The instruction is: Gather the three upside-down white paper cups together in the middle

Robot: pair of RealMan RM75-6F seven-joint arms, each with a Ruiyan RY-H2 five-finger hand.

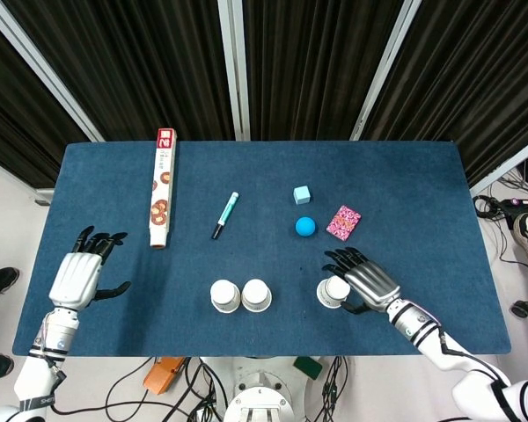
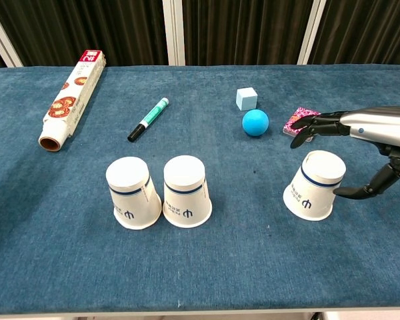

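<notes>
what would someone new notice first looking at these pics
Probably the right hand reaching for the lone upside-down paper cup near the table's front right, fingers spread around it. Next, the two other white cups standing side by side at front centre, apart from that one. The left hand hovers open at the far left edge.

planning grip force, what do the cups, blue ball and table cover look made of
Cups: likely thin matte paper, white with a printed blue band.
Blue ball: smooth and matte, perhaps foam or rubber; cannot tell which.
Table cover: blue fabric, a felt-like fuzzy texture.
</notes>
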